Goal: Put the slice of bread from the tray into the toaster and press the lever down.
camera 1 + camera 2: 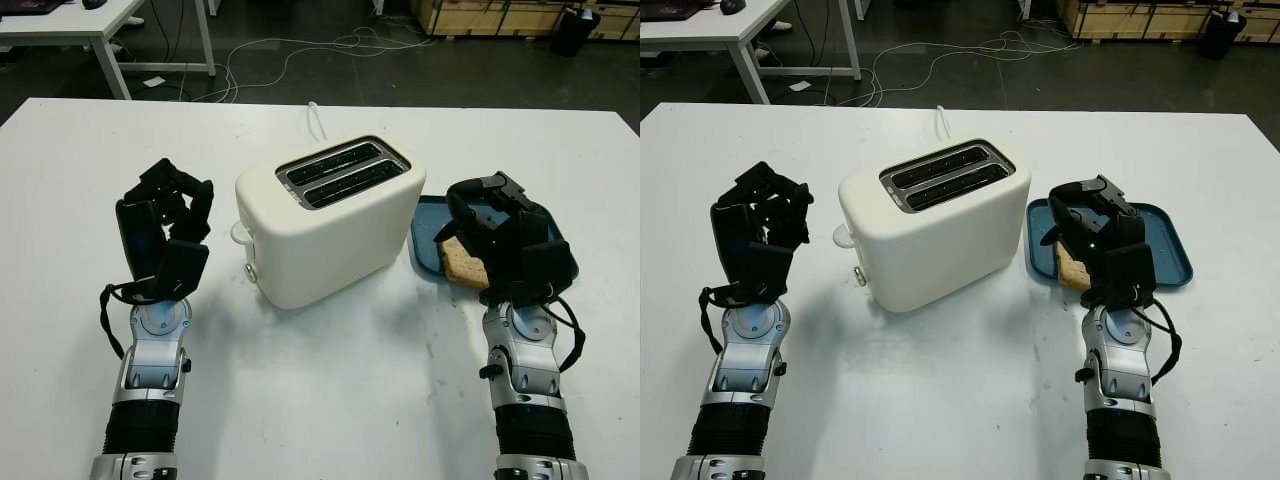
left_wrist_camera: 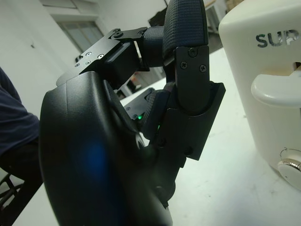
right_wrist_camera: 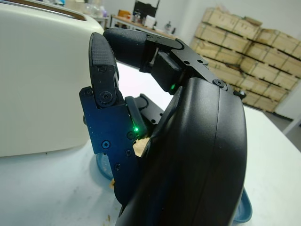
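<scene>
A cream two-slot toaster (image 1: 330,225) stands mid-table with both slots empty. Its lever (image 1: 240,232) is up on the end facing my left hand, and also shows in the left wrist view as the lever (image 2: 277,89). A teal tray (image 1: 428,240) lies right of the toaster. The slice of bread (image 1: 463,262) sits at the tray's near left corner, partly hidden under my right hand (image 1: 500,235). That hand hangs over the tray with its fingers curled, and a sliver of bread (image 3: 138,148) shows beside its palm. I cannot tell whether they touch. My left hand (image 1: 175,215) is raised left of the toaster, fingers curled, holding nothing.
The toaster's white cord (image 1: 318,118) runs off toward the table's far edge. A round knob (image 2: 291,167) sits below the lever. Beyond the table are a dark floor with cables, a white desk (image 1: 90,25) and wooden crates (image 1: 500,15).
</scene>
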Robot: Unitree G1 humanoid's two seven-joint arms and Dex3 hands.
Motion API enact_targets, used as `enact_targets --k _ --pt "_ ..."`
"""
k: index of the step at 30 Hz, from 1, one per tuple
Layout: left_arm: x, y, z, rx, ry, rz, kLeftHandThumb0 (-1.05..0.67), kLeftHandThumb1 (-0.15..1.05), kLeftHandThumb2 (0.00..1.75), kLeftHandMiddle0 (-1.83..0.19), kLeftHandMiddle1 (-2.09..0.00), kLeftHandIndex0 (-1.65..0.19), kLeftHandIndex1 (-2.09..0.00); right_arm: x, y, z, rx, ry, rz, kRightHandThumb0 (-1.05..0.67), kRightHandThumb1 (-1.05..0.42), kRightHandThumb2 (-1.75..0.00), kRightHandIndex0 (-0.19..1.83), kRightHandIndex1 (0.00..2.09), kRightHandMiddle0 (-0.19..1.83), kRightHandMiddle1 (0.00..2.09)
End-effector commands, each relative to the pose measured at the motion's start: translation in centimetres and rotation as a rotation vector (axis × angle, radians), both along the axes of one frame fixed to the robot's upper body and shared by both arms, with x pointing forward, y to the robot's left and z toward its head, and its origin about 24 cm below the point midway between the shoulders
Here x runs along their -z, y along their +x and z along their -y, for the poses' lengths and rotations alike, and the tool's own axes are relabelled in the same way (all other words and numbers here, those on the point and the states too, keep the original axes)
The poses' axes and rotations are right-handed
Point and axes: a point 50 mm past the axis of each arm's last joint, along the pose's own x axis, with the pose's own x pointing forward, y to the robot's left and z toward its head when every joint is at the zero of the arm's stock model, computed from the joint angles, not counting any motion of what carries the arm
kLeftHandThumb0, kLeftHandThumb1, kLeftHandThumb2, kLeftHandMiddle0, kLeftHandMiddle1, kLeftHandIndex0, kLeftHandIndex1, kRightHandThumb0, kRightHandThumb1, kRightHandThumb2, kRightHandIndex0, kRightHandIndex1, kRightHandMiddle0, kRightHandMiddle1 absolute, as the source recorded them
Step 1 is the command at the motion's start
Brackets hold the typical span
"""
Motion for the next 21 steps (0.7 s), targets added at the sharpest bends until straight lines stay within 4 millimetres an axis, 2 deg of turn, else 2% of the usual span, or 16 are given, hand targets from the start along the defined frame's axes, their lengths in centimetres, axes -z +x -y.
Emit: enact_targets --k 1,12,14,17,20,21 --pt "-0.6 0.1 0.1 0.011 -0.006 0.020 -0.84 0.84 0.57 -1.28 -1.59 -1.00 -1.50 -0.4 0.0 0.1 -0.002 0.002 0.031 -0.41 -0.92 -0.32 1.07 1.41 0.86 1.29" --pt "-0.5 0.0 0.1 0.013 -0.002 0.016 -0.84 0.83 0.59 -1.29 -1.61 -0.99 -1.51 -0.5 0.1 -0.1 0.009 -0.050 0.019 -0.41 -0.92 -0.35 1.04 1.46 0.85 1.29" --pt "-0.4 0.0 0.0 0.009 0.005 0.015 -0.84 0.83 0.59 -1.29 -1.61 -0.99 -1.51 -0.7 -0.1 -0.1 0.035 -0.109 0.049 -0.40 -0.92 -0.35 1.03 1.47 0.84 1.28" --pt "-0.5 0.1 0.0 0.013 0.007 0.015 -0.85 0.83 0.59 -1.29 -1.61 -1.00 -1.51 -2.0 -1.2 0.2 0.089 -0.299 0.180 -0.44 -0.92 -0.22 0.94 1.41 0.83 1.05" --pt "-0.6 0.1 0.0 0.025 0.024 0.014 -0.84 0.83 0.59 -1.28 -1.61 -0.99 -1.52 -3.4 -2.8 1.1 0.118 -0.556 0.300 -0.46 -0.92 -0.08 0.82 1.14 0.81 0.73" --pt "-0.7 0.1 -0.1 0.028 0.037 0.013 -0.84 0.83 0.59 -1.28 -1.61 -0.98 -1.52 -3.9 -3.4 1.5 0.131 -0.673 0.327 -0.47 -0.91 -0.03 0.76 1.02 0.81 0.55"
